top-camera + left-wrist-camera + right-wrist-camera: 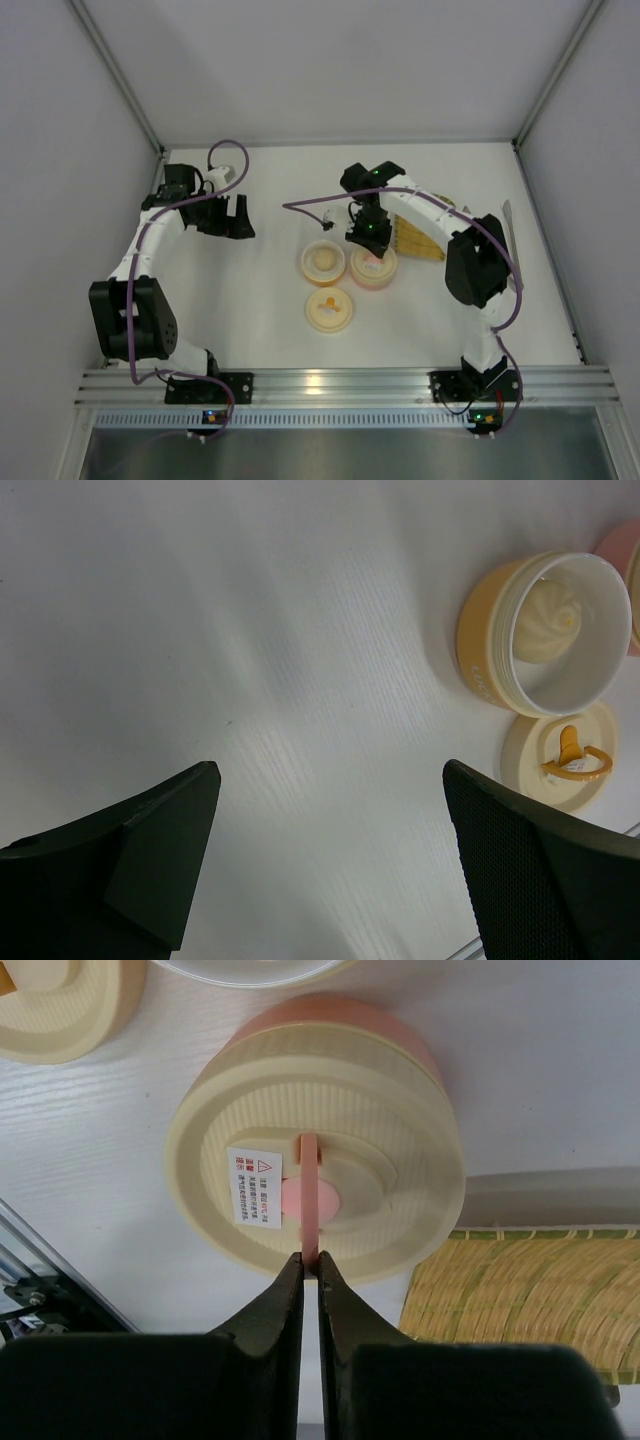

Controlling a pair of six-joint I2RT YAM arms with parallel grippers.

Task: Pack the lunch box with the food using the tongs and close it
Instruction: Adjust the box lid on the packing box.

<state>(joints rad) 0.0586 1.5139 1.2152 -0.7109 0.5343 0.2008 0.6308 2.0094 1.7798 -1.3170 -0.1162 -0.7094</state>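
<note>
The lunch box is two round tubs. The cream-yellow tub (325,260) (500,630) stands without a lid and holds one piece of the food, a whitish ball (548,623). Its cream lid (329,308) (560,755) lies beside it with the orange handle up. The pink tub (373,268) (340,1020) wears a cream lid (300,1100). My right gripper (368,235) (311,1260) is shut on that lid's upright pink handle (310,1195). My left gripper (232,218) (330,770) hangs open over bare table, left of the tubs. The thin grey tongs (508,222) lie at the far right.
A flat yellow ribbed tray (418,235) (530,1290) lies just right of the pink tub, partly under my right arm. White walls close in the table (280,190) at the back and on both sides.
</note>
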